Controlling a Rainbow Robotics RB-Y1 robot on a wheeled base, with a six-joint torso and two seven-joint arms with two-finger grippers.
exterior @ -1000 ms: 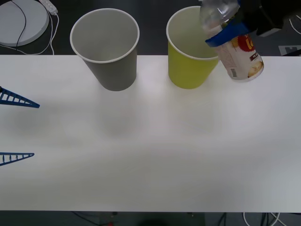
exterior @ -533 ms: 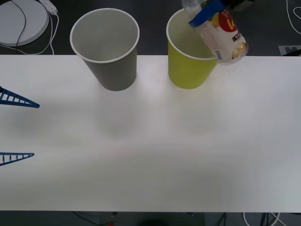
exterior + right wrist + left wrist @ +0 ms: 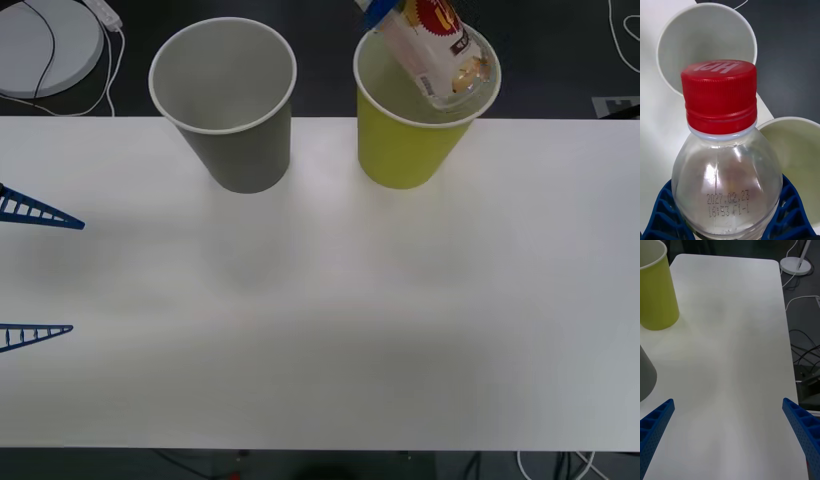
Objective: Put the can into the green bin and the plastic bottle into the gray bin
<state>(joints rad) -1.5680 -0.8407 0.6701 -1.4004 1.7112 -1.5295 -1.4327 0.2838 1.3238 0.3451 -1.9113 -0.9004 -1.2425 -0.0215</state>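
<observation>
Front view: the plastic bottle (image 3: 437,52) hangs tilted above the green bin (image 3: 420,105), its base end low over the bin's open mouth near the right rim and its capped end leaning up and away. A blue finger (image 3: 377,10) of the right pincer presses against the bottle's upper part at the top edge of that view. The gray bin (image 3: 228,100) stands upright on the white surface (image 3: 330,310) just beside the green bin, on the robot's left of it, the two cups apart and not touching.

Right wrist view: the right pincer (image 3: 724,213) is clamped around the clear shoulder of the bottle (image 3: 726,180), blue ribbed fingers (image 3: 662,210) hugging it on both sides, the red screw cap (image 3: 719,95) pointing away from the wrist. Beyond the cap lie the pale insides of the gray bin (image 3: 702,37) and the green bin (image 3: 797,150).

Left wrist view: the left pincer (image 3: 728,427) hovers over the surface (image 3: 733,352) with its fingers spread wide and nothing between them, well apart from the green bin (image 3: 655,292). Beside it the gray bin's wall (image 3: 645,375) shows.
</observation>
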